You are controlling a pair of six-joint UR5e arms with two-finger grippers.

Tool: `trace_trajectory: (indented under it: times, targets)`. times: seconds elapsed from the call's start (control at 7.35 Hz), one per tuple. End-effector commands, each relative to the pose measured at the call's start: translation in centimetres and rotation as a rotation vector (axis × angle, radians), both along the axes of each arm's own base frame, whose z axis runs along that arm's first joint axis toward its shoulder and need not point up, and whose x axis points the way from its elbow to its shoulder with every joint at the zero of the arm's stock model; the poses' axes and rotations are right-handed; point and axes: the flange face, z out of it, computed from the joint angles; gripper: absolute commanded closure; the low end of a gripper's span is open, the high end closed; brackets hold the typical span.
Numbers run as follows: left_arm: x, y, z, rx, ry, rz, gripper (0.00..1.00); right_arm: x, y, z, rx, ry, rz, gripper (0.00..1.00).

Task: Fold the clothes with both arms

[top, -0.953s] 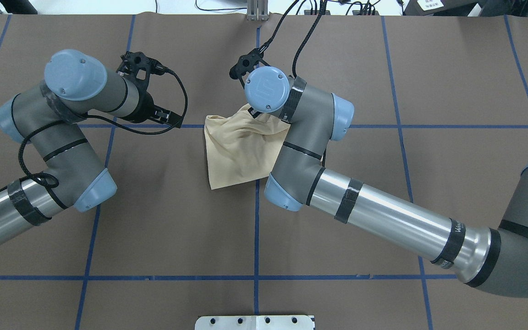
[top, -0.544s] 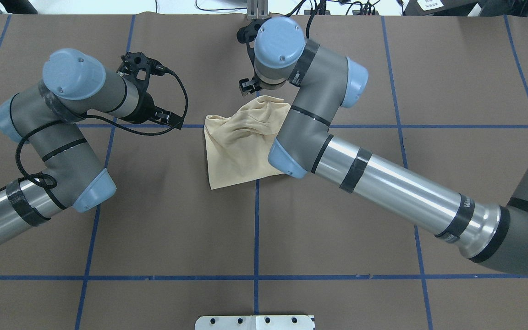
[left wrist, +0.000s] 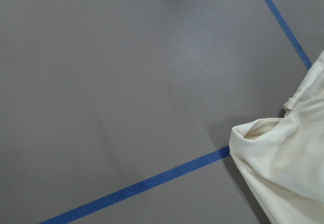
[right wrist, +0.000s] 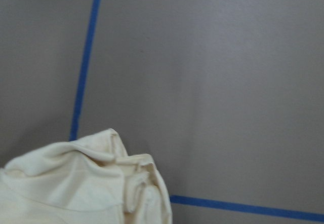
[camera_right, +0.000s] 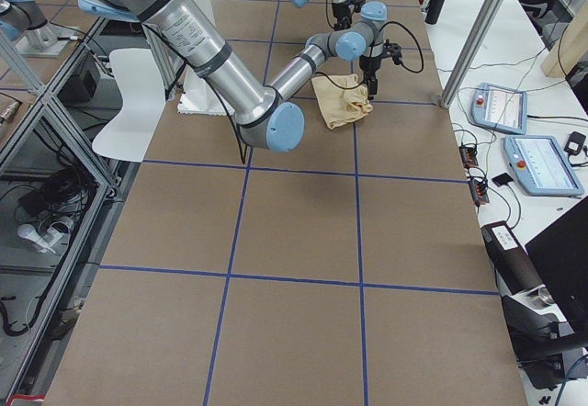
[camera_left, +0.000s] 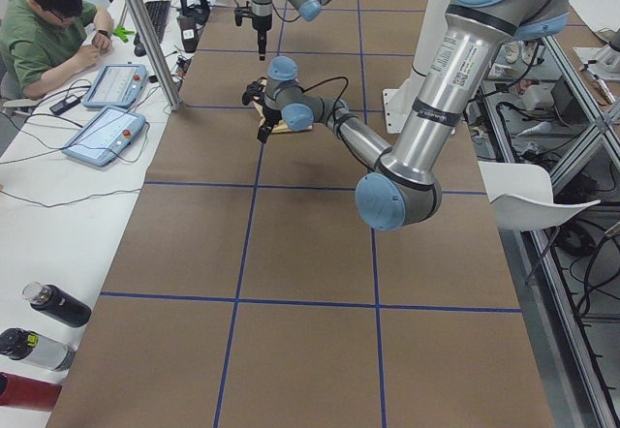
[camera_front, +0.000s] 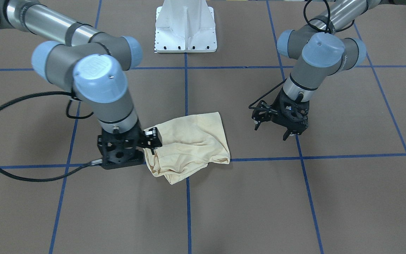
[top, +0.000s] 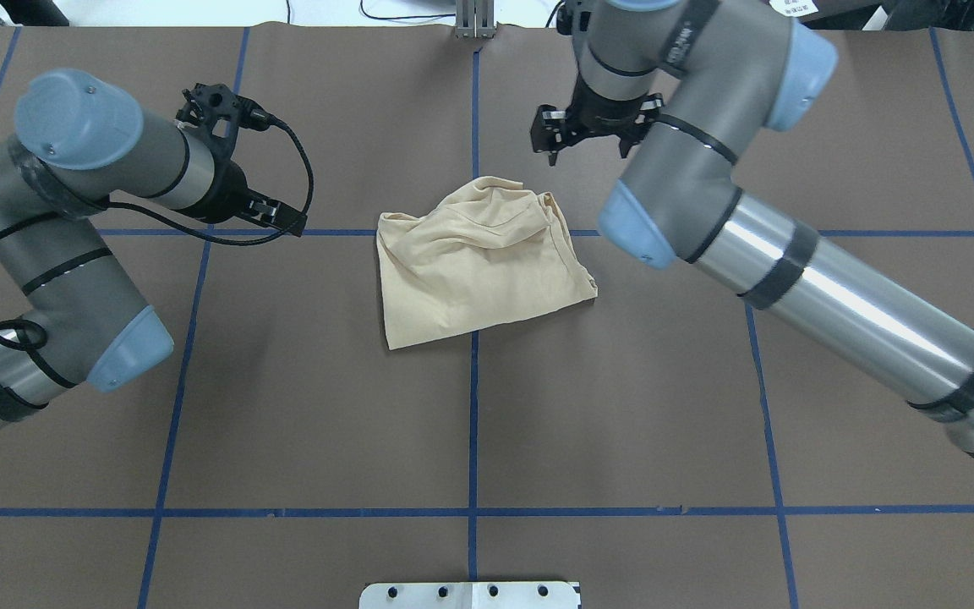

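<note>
I see the shirt bunched at the table's centre. My right gripper, fingers spread and empty, hangs near its far corner. My left gripper, also spread, hovers well apart.

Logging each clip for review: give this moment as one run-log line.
T-shirt: folded bundle on table, ungrasped | left end effector: open, empty, apart from T-shirt | right end effector: open, empty, apart from T-shirt
</note>
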Motion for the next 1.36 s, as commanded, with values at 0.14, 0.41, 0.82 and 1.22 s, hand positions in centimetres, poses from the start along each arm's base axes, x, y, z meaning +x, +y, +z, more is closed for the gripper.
trace_trajectory:
  times: [0.14,0.41,0.82,1.22]
  targets:
    - [-11.4,-1.4,1.6,0.111,-0.184,0.047,0.00,15.2,2.5,12.1,0.051,0.071,-0.051,0.00]
    - [-21.7,-2.7,7.2,0.160,-0.241,0.101,0.00,27.3,3.3,22.3,0.071,0.074,-0.154,0.00]
    - [-30.1,0.1,15.8,0.045,-0.257,0.086,0.00,42.0,10.9,36.1,0.034,0.107,-0.189,0.00]
    - [-36.2,-0.3,19.9,-0.076,-0.247,-0.013,0.00,49.1,19.1,42.2,0.002,0.044,-0.109,0.00]
